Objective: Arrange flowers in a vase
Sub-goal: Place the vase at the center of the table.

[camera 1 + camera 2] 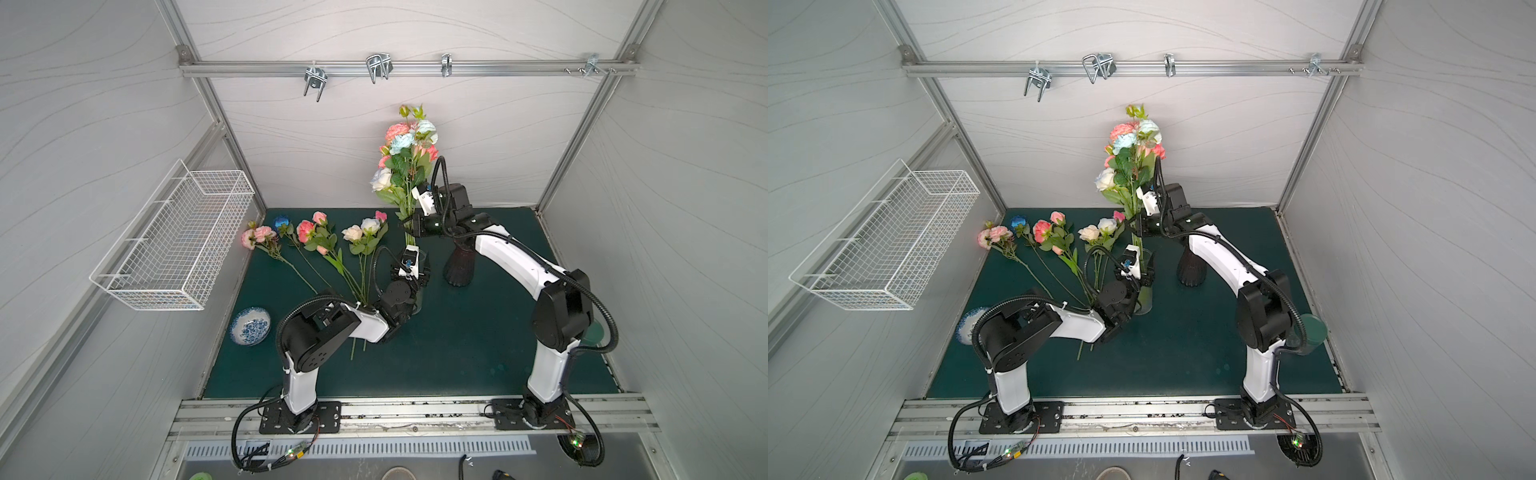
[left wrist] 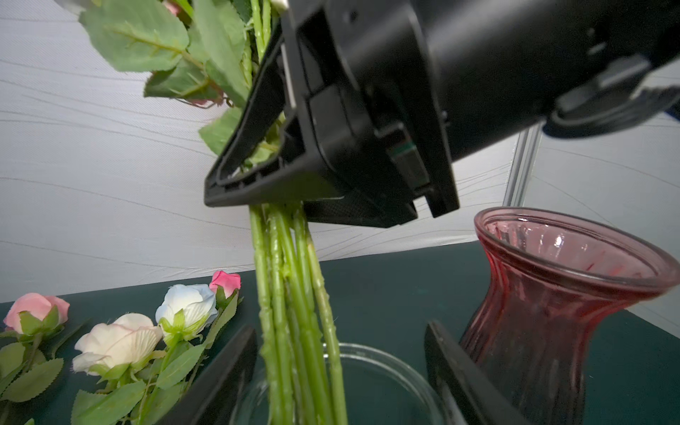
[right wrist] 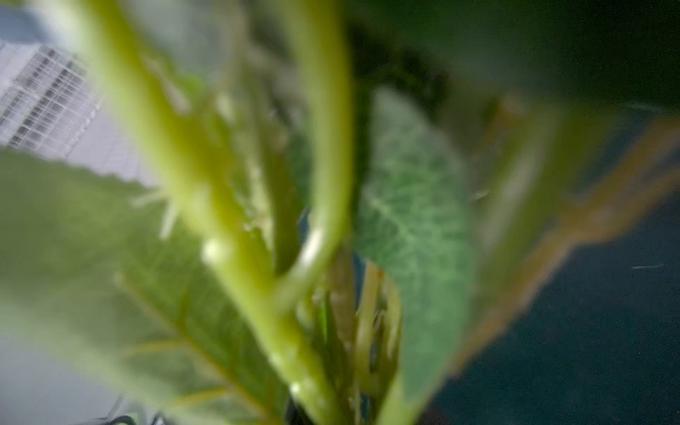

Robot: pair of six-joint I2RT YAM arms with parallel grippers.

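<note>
Left wrist view: the left gripper [image 2: 339, 331] sets its fingers [image 2: 228, 368] apart against opposite sides of the clear glass vase [image 2: 386, 355]. Green stems [image 2: 290, 276] drop into the vase from the right gripper [image 2: 283, 208], which is clamped on the bunch, and a red vase [image 2: 544, 294] stands just beside. Right wrist view: only blurred stems and leaves. The top views show the bunch's blooms [image 1: 405, 141], pink, pale blue and white, upright before the back wall, and the loose flowers [image 1: 316, 237], including a deep blue rose [image 1: 281, 222], lying on the green mat [image 1: 457, 353].
</note>
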